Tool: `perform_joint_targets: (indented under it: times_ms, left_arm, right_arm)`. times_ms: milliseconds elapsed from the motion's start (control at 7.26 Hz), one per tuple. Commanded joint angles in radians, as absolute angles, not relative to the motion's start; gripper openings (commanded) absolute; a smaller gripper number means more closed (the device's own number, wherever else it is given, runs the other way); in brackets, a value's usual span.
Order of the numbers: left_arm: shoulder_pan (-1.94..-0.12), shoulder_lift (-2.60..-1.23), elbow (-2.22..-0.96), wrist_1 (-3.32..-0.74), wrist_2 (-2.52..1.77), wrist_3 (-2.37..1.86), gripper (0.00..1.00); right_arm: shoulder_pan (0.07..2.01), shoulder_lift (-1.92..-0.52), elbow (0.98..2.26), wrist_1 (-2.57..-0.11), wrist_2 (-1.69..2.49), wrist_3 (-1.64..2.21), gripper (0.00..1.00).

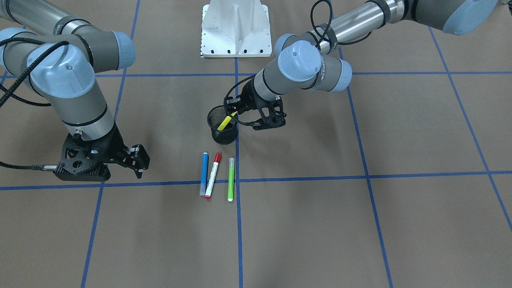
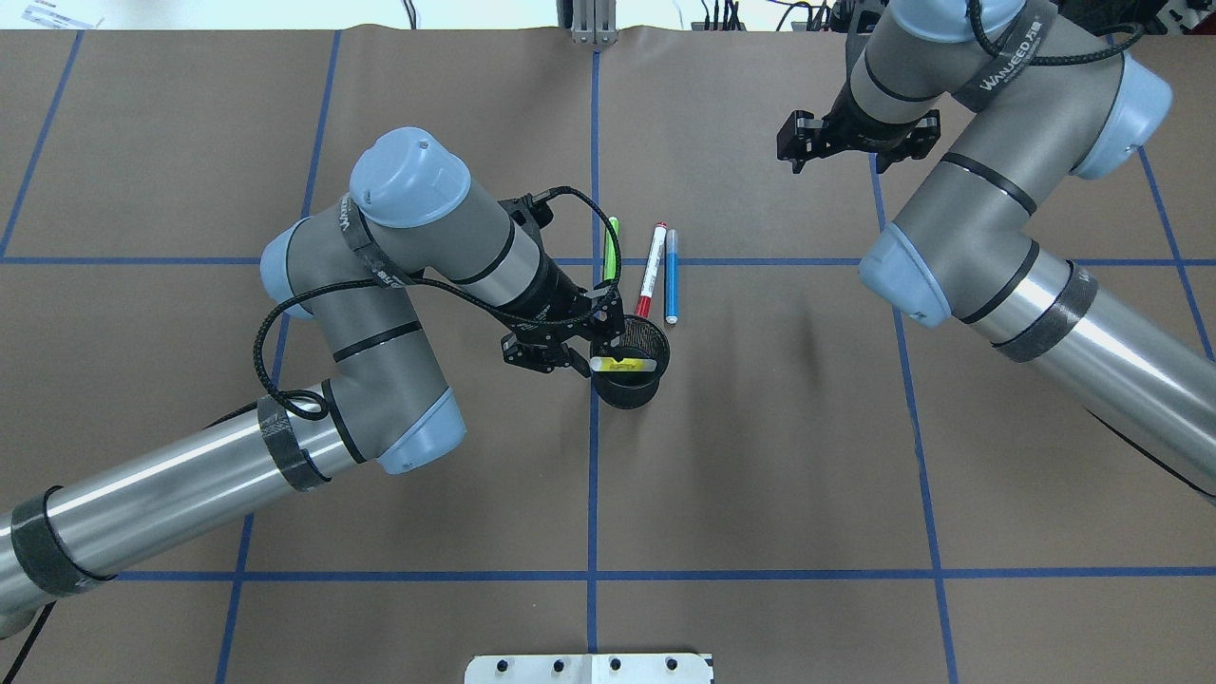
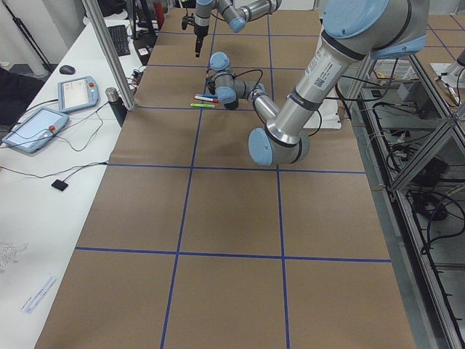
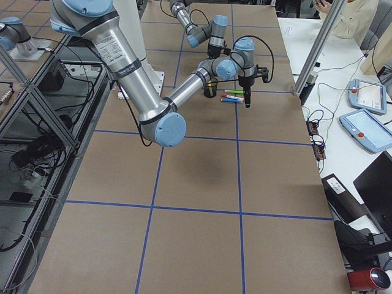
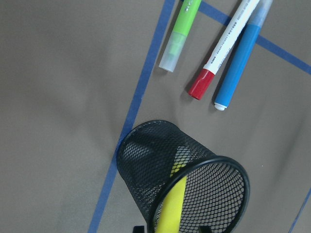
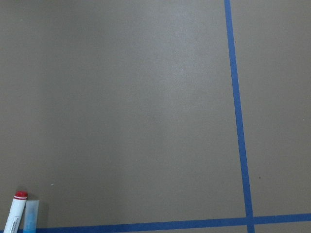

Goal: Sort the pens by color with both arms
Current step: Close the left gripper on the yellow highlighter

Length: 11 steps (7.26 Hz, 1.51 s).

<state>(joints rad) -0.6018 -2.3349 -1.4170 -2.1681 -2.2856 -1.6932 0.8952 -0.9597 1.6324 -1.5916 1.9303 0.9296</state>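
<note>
L gripper (image 2: pixel 598 351) sits at rim of mesh cup (image 1: pixel 223 136). Yellow pen (image 1: pixel 226 121) leans inside, top end between the jaws; wrist view shows gaps either side of barrel, so jaws look parted, not pinching, prob. the drop-off. Blue pen (image 1: pixel 204 173), red-capped pen (image 1: pixel 212 175) (these two touching) & green pen (image 1: pixel 231 179) lie unsorted near cup. R gripper (image 1: pixel 140 162) is parted, empty and well apart, likely staying out of L's way.

Soft, even light from overhead falls on the brown bench (image 1: pixel 320 224), throwing only faint, blurred shadows on it. The left arm (image 2: pixel 171 494) carries mild glare along its steel tube. The exterior views are sharp. The mesh cup (image 5: pixel 194 189) looks slightly soft at its near rim.
</note>
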Motion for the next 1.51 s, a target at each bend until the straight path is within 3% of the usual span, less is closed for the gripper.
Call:
perform_joint_targets:
  times_ms: [0,551,1377]
  left_arm:
    - [-0.601,-2.336,-1.417,-2.168,-2.286,-1.692,0.38]
    - [-0.601,-2.338,-1.417,-2.168,-2.286,-1.693,0.29]
    - [-0.604,-2.336,-1.48,-2.155,-2.359,-1.701,0.28]
  right_arm:
    - [0.896,-0.959,1.632,-1.591,1.93,0.93,0.98]
    - [0.894,-0.957,1.632,-1.592,1.93,0.93,0.98]
    - [0.896,-0.959,1.638,-1.592,1.93,0.93,0.98]
